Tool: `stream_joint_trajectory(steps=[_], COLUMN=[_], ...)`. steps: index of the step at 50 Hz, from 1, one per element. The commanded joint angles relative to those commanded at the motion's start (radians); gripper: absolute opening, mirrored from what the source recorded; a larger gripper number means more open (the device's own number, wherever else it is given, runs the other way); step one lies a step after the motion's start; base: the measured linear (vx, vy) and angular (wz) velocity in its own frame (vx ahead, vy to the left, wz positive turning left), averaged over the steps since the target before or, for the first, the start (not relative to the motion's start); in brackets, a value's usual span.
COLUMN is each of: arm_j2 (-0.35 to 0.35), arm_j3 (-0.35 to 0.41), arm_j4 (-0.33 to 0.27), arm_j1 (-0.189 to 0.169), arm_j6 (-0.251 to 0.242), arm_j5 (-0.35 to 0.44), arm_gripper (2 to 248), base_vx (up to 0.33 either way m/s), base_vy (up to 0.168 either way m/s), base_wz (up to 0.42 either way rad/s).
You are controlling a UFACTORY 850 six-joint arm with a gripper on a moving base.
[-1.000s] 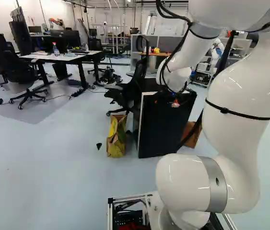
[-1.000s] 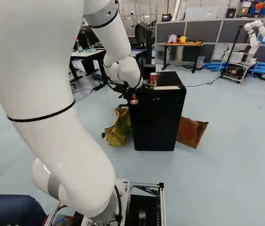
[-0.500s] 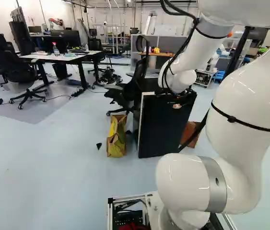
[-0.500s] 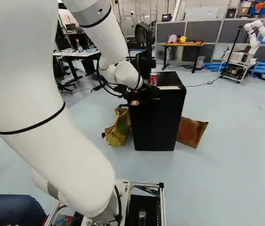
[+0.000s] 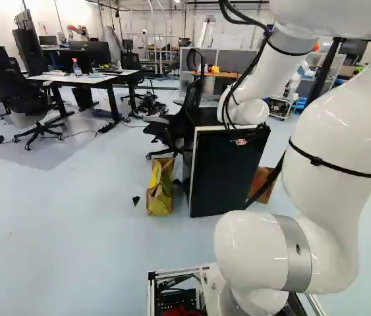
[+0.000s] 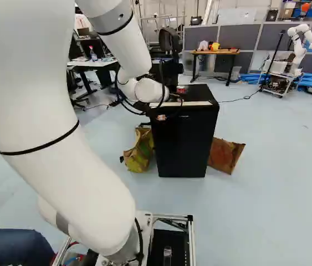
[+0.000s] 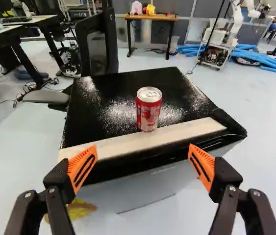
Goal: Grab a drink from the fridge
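Bright, diffuse indoor light washes across a smooth pale blue-grey floor [image 5: 73,230], where a soft shadow spreads beneath a black wheeled office chair [image 5: 20,89]. Small highlights glint off a glossy white robot arm [image 5: 254,247]. In the wrist view, speckled glare streaks the shiny black top of a boxy fridge [image 7: 113,93], and light catches the silver lid of a red drink can [image 7: 148,115].

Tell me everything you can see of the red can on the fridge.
The red can looks like shiny metal, with pale print and a silver lid bearing a tab. I see no dents. It stands upright on the black fridge, close by the pale strip along its front. The open gripper is short of it, not touching.
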Motion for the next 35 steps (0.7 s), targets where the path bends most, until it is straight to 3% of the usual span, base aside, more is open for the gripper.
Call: stream_joint_trajectory(steps=[20, 35], arm_j2=[-0.045, -0.084], arm_j3=[0.000, -0.007], arm_j4=[0.000, 0.000], arm_j1=[0.000, -0.001], arm_j6=[0.000, 0.000], arm_j5=[0.175, 0.241], arm_gripper=[247, 247], base_vx=[0.000, 0.000], base_vy=[0.000, 0.000], base_wz=[0.000, 0.000])
